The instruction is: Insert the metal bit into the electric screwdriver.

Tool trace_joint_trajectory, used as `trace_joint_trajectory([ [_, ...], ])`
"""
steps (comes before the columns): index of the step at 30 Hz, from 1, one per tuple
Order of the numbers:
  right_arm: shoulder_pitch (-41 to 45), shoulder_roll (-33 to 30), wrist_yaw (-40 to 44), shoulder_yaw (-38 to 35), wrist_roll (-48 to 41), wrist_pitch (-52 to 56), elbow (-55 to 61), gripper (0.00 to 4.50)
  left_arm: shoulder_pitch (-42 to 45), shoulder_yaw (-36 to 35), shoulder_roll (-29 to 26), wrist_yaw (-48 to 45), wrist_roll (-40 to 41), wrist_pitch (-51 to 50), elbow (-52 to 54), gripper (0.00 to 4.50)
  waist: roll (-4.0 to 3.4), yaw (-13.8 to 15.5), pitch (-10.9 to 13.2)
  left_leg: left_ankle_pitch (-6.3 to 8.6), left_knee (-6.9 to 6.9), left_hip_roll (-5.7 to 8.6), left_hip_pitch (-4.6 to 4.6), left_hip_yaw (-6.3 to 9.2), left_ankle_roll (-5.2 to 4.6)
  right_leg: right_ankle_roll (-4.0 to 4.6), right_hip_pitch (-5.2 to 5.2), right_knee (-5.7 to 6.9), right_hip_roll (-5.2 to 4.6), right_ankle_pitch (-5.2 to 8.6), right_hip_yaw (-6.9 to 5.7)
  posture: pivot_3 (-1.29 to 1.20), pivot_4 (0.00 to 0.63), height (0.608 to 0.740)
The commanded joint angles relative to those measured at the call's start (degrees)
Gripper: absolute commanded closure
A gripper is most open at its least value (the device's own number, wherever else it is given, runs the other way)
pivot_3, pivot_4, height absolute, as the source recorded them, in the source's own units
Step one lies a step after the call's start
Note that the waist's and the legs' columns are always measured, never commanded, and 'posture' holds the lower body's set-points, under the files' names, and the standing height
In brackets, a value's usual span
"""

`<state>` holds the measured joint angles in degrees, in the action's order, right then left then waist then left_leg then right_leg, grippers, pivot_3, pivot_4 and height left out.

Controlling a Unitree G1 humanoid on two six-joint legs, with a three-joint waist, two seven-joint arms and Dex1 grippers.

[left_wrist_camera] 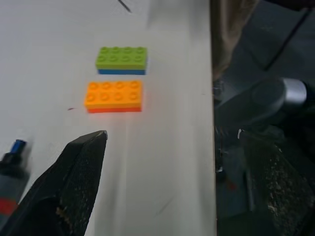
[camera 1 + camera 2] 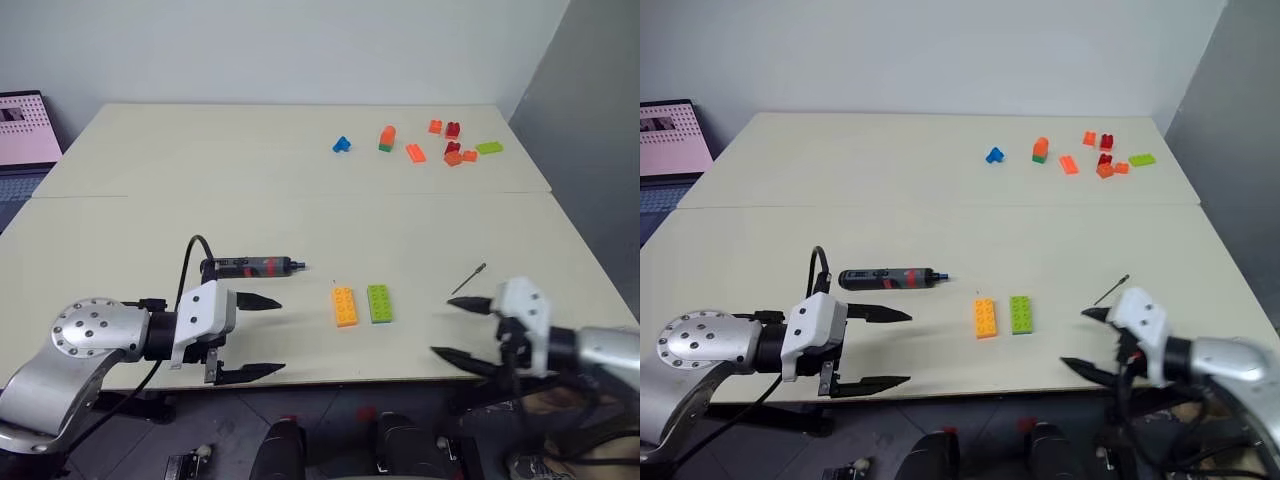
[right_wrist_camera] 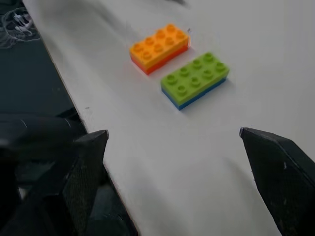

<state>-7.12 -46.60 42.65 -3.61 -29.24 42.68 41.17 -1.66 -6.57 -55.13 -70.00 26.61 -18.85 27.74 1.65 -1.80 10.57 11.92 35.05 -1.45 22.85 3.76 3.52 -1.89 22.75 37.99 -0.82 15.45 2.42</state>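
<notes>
The electric screwdriver lies flat on the cream table, black and grey with a red band, its bluish tip pointing right. The metal bit, a thin dark rod, lies slanted on the table toward the right. My left gripper hovers open over the table's front edge, just in front of the screwdriver, and holds nothing. My right gripper is open and empty too, near the front edge just in front of the bit. The left wrist view catches the screwdriver's tip beside one black finger.
An orange brick and a green brick lie side by side between the two grippers. Several small bricks and a blue one sit at the far right back. A screen stands beyond the table's left edge.
</notes>
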Motion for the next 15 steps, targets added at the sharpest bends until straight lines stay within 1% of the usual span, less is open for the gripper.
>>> trace_joint_trajectory([
  [1, 4.74, 6.72, -9.72, 8.93, 6.54, 1.29, -0.99, 0.0, 0.4, 1.07, 0.2, -1.35, -1.39, 3.94, -0.87, 0.04, 0.02, -0.09, -0.01, 0.0, 0.01, -0.06, -0.01, -0.02, 0.0, 0.04, 0.02, 0.0, 0.07, -0.02, 0.02, 0.0, 0.15, 0.74],
  [5, 7.33, 12.39, -14.98, 14.0, 11.88, -0.22, -5.02, 0.0, 0.74, 2.25, 1.31, -0.51, -1.31, 4.56, -0.55, 0.04, 0.01, 0.09, -0.01, 0.0, 0.0, -0.08, 0.09, -0.07, 0.01, 0.08, 0.16, 0.02, 0.1, -0.05, 0.07, 0.0, 0.15, 0.74],
  [7, 8.07, 13.76, -15.56, 16.17, 13.81, -1.4, -7.42, 0.0, 1.04, 2.96, 1.82, 0.09, -1.66, 4.7, -0.35, 0.04, 0.02, 0.13, -0.01, 0.0, -0.01, -0.08, 0.13, -0.1, 0.01, 0.07, 0.21, 0.01, 0.1, -0.05, 0.09, 0.0, 0.15, 0.74],
  [15, 10.2, 19.01, -17.83, 19.4, 18.71, -5.49, -13.83, 0.0, 1.56, 3.92, 2.42, 2.5, -1.67, 3.22, 1.39, 0.04, 0.02, -0.04, -0.02, 0.0, -0.01, -0.13, 0.1, -0.14, 0.0, 0.08, 0.27, 0.1, 0.18, -0.06, 0.16, 0.0, 0.15, 0.74],
])
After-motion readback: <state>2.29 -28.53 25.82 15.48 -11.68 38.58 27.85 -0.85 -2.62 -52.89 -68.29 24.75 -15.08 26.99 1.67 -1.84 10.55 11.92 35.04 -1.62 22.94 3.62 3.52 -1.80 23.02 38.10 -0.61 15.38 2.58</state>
